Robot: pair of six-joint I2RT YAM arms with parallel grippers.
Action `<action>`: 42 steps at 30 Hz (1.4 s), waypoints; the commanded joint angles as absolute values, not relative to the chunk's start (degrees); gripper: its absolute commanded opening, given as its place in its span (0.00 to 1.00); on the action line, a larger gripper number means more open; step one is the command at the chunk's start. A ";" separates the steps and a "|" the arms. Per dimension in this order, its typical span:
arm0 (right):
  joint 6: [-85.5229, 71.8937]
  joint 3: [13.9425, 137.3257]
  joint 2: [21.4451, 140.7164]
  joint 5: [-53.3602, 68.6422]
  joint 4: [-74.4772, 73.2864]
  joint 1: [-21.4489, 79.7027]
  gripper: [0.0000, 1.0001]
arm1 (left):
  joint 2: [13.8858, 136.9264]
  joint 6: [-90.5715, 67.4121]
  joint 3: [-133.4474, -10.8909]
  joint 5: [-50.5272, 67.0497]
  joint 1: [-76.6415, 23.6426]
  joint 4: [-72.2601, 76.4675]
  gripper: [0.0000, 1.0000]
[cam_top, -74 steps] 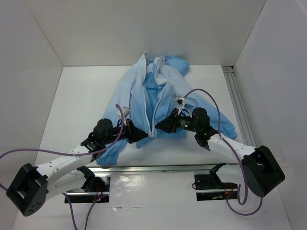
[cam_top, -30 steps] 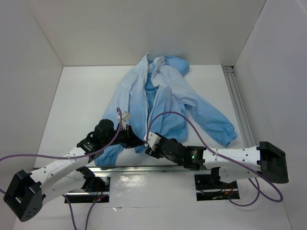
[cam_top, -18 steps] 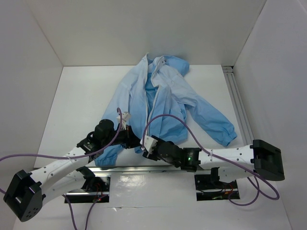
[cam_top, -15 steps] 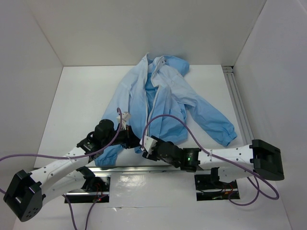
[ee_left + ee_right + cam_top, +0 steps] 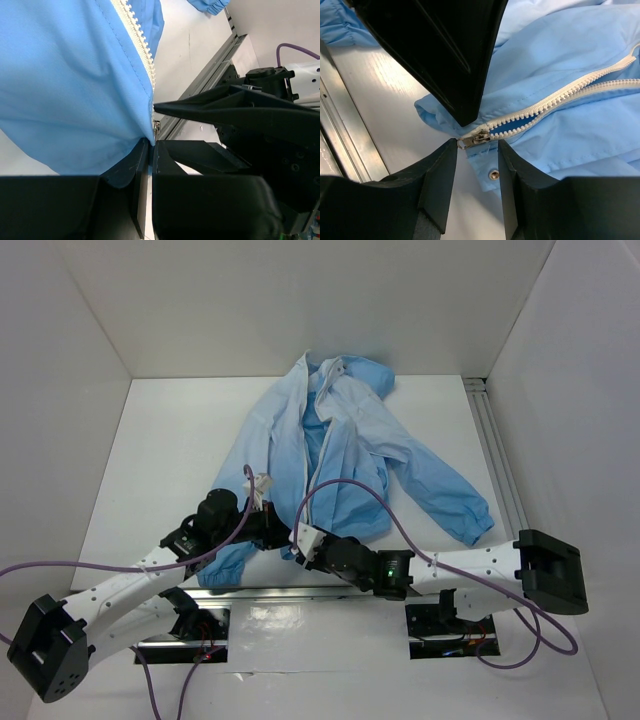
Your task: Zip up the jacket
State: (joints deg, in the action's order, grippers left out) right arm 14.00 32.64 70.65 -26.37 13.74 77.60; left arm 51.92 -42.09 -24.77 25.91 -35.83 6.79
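Left gripper [image 5: 150, 150] pinching jacket [image 5: 65, 75] hem, right gripper [image 5: 476, 146] spread at zipper pull [image 5: 471, 140], hidden overhead

Two slender arms of the same build. White shells along the links of the left arm [image 5: 130, 580] and the right arm [image 5: 470, 565], round black housings at the joints, a bulky black block [image 5: 50, 640] at each near end. Along each, a looping purple cable [image 5: 60, 565], with a small white plug [image 5: 262, 483] at the wrist. A tiny green light [image 5: 390, 567] on the right arm's black wrist section. Matte black left gripper [image 5: 150, 150] and right gripper [image 5: 476, 150], with thick, flat-faced fingers [image 5: 440, 185] chamfered to narrow tips.
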 commanded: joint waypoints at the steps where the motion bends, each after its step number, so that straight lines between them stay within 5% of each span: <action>1: 14.24 33.22 70.05 -29.08 17.93 78.13 0.43 | 51.86 -42.19 -26.89 28.56 -36.12 8.09 0.00; 12: 13.18 32.70 68.38 -29.09 16.87 78.13 0.35 | 51.86 -42.19 -26.37 28.56 -36.12 8.61 0.00; 25: 12.66 33.22 68.38 -29.09 16.26 78.13 0.08 | 52.38 -42.19 -26.37 28.56 -36.12 8.61 0.00; 42: 12.66 33.75 68.38 -29.09 15.21 78.13 0.04 | 52.91 -42.19 -25.84 28.56 -36.12 8.61 0.00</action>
State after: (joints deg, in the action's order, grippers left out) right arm 12.88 32.56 69.87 -27.27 13.43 78.02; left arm 52.75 -42.15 -24.77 25.82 -35.81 7.64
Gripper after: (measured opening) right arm 0.046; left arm 0.148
